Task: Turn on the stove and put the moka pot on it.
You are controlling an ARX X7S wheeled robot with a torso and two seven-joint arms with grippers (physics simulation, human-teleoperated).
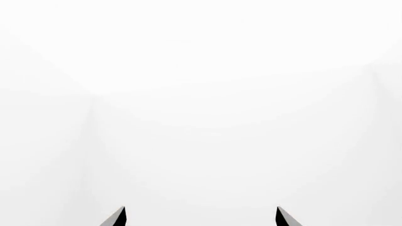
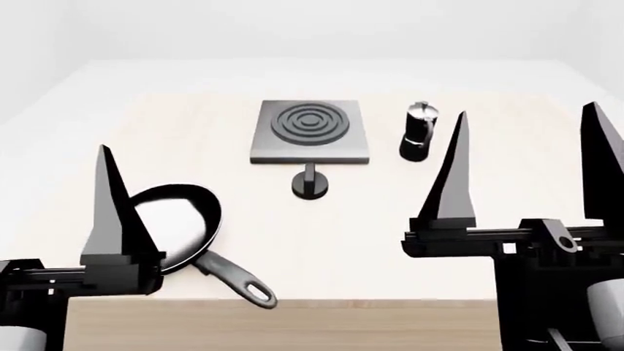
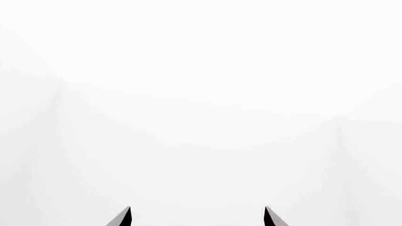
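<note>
While both grippers, left (image 2: 58,219) and right (image 2: 527,161), are idling spread wide and empty at the bottom corners, nothing is getting done: moka pot (image 2: 420,131) is sitting upper right beside the stove (image 2: 310,131), knob (image 2: 310,183) untouched.

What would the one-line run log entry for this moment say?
left gripper: open, empty | right gripper: open, empty | moka pot: on table, right of stove | knob: untouched

A pale wooden table (image 2: 195,131) with faint light grain fills the lower part of the head view. Past its far edge a white floor (image 2: 146,73) runs to plain white walls (image 2: 312,25). Light is even and soft. Both wrist views show only blank white.
</note>
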